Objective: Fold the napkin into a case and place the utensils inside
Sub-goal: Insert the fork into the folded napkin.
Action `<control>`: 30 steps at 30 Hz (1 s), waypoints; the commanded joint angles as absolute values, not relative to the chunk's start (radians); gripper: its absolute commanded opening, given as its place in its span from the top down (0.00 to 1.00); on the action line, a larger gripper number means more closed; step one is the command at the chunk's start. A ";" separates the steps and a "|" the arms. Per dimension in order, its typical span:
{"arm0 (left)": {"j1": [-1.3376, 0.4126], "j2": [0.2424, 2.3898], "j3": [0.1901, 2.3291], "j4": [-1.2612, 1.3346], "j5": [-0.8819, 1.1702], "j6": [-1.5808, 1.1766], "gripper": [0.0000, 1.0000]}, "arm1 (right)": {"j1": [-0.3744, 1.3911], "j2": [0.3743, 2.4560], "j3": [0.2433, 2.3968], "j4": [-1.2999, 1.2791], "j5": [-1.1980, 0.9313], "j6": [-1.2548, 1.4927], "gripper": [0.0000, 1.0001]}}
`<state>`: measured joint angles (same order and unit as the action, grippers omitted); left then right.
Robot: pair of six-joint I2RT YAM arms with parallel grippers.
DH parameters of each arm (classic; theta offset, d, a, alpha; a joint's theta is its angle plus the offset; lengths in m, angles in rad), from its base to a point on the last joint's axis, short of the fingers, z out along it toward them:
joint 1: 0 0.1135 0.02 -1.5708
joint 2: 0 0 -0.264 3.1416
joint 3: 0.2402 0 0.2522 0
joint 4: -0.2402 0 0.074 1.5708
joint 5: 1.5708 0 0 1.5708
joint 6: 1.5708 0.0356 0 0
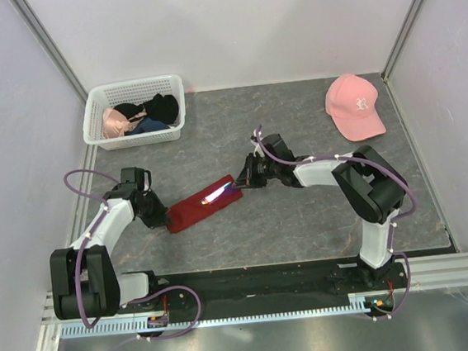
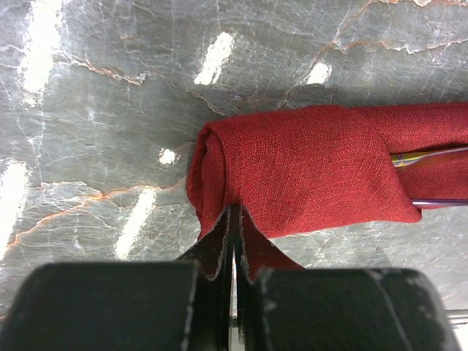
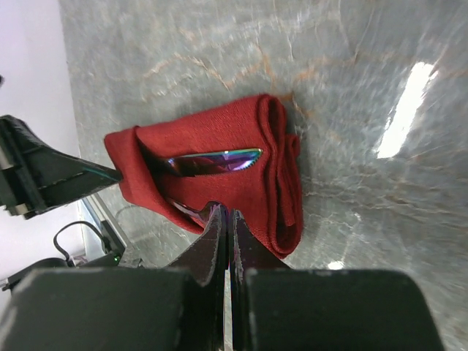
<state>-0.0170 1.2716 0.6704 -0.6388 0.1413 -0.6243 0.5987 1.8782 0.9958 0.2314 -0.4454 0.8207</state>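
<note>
The dark red napkin lies folded as a narrow case [image 1: 202, 205] on the grey table. It also shows in the left wrist view [image 2: 300, 168] and the right wrist view [image 3: 219, 183]. An iridescent utensil [image 3: 219, 156] sticks out of its pocket, and the utensil's tip shows in the right wrist view. A second utensil [image 3: 183, 210] runs from the pocket to my right fingertips. My left gripper [image 2: 232, 213] is shut on the case's left end edge. My right gripper [image 3: 225, 213] is shut on the second utensil at the case's right end.
A white basket [image 1: 135, 139] with black and pink garments [image 1: 141, 116] stands at the back left. A pink cap [image 1: 354, 106] lies at the back right. The left gripper's fingers [image 3: 51, 175] show in the right wrist view, beside the case.
</note>
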 commanded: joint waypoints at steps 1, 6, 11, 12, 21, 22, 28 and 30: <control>-0.012 1.239 0.661 -0.638 0.166 -0.658 0.98 | 0.626 1.911 1.045 0.268 -0.425 0.859 1.00; -0.014 1.233 0.657 -0.637 0.161 -0.664 0.98 | 0.644 1.934 1.049 0.299 -0.425 0.884 1.00; -0.014 1.230 0.652 -0.635 0.166 -0.666 0.98 | 0.664 1.965 1.066 0.298 -0.420 0.903 1.00; -0.014 1.229 0.653 -0.635 0.164 -0.666 0.98 | 0.667 1.971 1.069 0.298 -0.417 0.907 1.00; -0.012 1.209 0.652 -0.638 0.155 -0.672 0.98 | 0.690 1.987 1.055 0.316 -0.402 0.919 0.99; -0.012 1.206 0.652 -0.640 0.153 -0.672 0.98 | 0.692 1.982 1.052 0.316 -0.400 0.914 0.98; -0.012 1.174 0.658 -0.644 0.164 -0.661 0.98 | 0.692 1.947 1.077 0.224 -0.364 0.832 0.81; -0.012 1.157 0.666 -0.644 0.164 -0.654 0.98 | 0.692 1.931 1.098 0.172 -0.345 0.807 0.76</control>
<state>-0.0170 1.2072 0.6582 -0.6418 0.1425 -0.6395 0.6857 1.9755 1.0412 0.2516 -0.3908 0.8852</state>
